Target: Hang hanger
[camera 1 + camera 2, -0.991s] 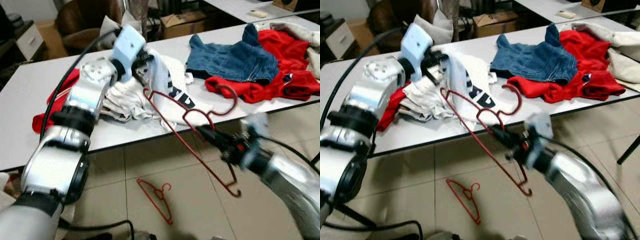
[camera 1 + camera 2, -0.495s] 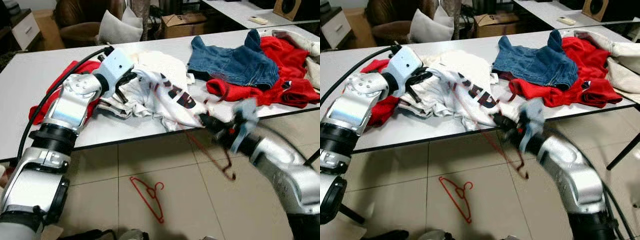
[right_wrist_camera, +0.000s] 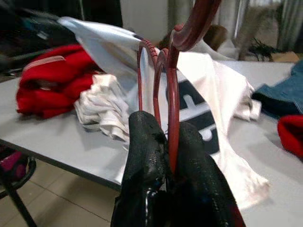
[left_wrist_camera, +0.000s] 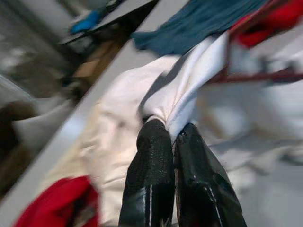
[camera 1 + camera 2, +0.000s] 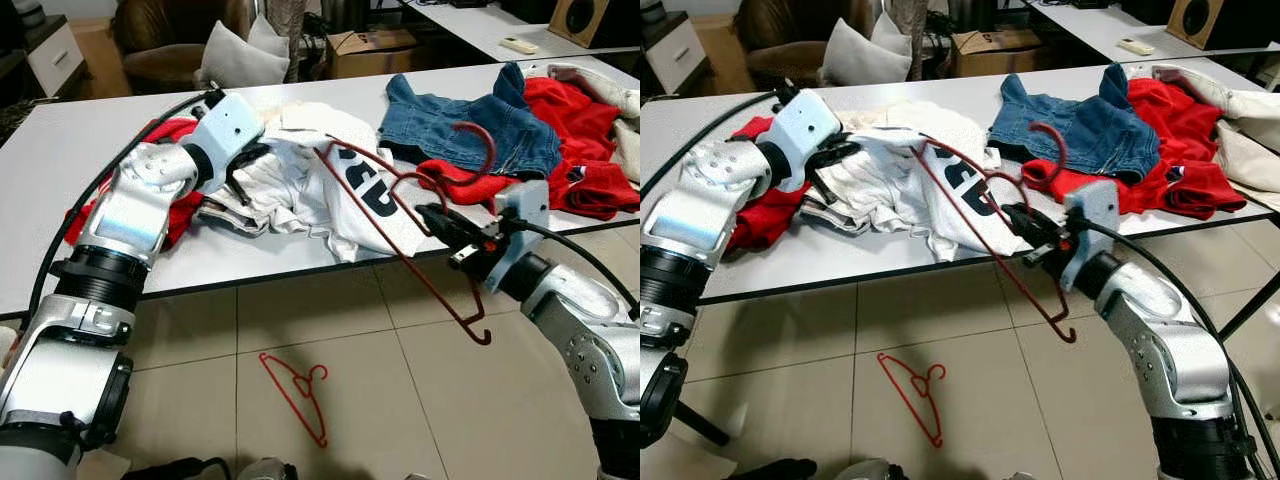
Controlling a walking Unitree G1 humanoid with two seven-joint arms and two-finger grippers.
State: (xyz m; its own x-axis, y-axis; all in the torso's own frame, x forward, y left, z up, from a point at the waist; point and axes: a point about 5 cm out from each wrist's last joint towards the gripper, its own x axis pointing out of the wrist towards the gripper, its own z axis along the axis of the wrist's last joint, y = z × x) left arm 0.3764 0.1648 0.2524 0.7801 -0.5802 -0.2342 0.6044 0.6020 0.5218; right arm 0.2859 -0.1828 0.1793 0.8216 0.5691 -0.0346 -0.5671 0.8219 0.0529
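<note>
Two arms work over one long white bench (image 5: 40, 170), strewn with clothes: a red garment (image 5: 590, 150) and a blue denim piece (image 5: 470, 120) toward the robot's right, another red garment (image 5: 160, 135) on its left, and a white printed T-shirt (image 5: 340, 195) in the middle, its hem lying at the near edge.

That shirt is stretched between the arms, which looks deliberate: the left gripper (image 4: 173, 137) has its fingers pinched shut on a bunched fold of the white cloth, holding it up off the bench, presumably to keep an opening taut for the hanger to enter.

Nearer the bench's front edge, the right gripper (image 3: 165, 142) has its fingers closed on the red wire hanger (image 5: 400, 215) at the neck just below the hook. The hook points up, one shoulder reaches back in front of the shirt, and the other end hangs down past the edge over the tiled floor (image 5: 520, 420).

Room is best in front of the bench, where nothing blocks a swing; behind the hanger the denim and red pile lie near and could snag the hook.

A second red hanger (image 5: 300, 390) lies on the floor, well apart from both arms.
</note>
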